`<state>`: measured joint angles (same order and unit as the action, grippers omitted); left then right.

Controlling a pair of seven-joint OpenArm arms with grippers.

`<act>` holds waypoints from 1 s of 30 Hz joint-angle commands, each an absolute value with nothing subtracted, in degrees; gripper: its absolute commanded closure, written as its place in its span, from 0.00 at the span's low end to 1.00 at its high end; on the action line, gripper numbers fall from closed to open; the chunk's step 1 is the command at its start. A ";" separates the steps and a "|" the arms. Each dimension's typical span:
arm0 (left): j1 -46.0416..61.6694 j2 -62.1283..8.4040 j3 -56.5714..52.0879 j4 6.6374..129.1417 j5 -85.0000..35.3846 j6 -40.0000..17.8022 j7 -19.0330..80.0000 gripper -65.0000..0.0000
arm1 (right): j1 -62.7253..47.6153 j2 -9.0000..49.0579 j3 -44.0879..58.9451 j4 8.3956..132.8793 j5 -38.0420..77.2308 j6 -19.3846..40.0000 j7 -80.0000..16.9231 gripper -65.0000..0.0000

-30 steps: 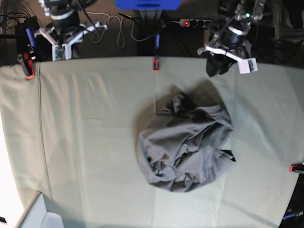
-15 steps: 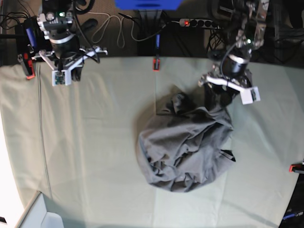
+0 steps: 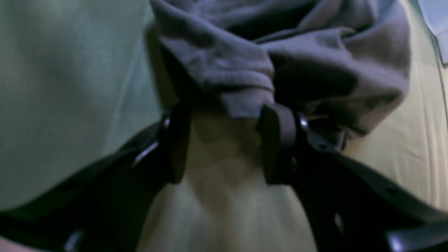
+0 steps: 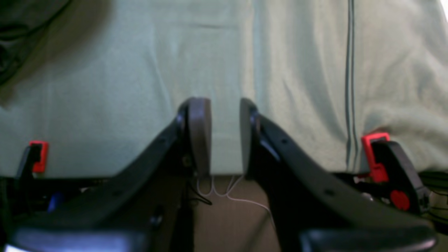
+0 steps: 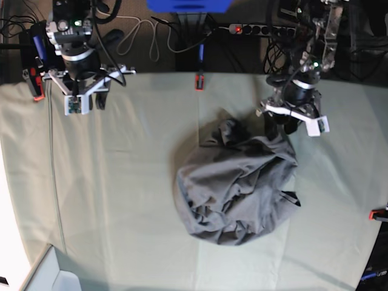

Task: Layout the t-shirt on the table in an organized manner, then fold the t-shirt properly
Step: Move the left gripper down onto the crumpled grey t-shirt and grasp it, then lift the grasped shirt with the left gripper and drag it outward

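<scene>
The dark grey t-shirt lies crumpled in a heap in the middle of the table. My left gripper sits low at the heap's back right edge. In the left wrist view its jaws stand open, and a fold of the t-shirt hangs just in front of them, touching the right fingertip. My right gripper hovers over the table's back left edge. Its fingers stand slightly apart with nothing between them. The t-shirt shows dark at that view's top left.
Red clamps grip the cloth at the table's edges, two of them beside my right gripper. Cables and a power strip lie behind the table. A pale bin sits at the front left corner.
My left arm came forward from the back edge down to the t-shirt's back right edge. My right arm moved over the table's back left edge and its jaws parted.
</scene>
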<state>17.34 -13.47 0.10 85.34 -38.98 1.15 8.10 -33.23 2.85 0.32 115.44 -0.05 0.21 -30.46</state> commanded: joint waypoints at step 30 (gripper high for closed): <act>9.98 -11.30 -4.70 86.11 -39.16 0.75 6.90 1.00 | -32.40 3.21 0.48 116.26 -0.31 0.31 -29.41 0.77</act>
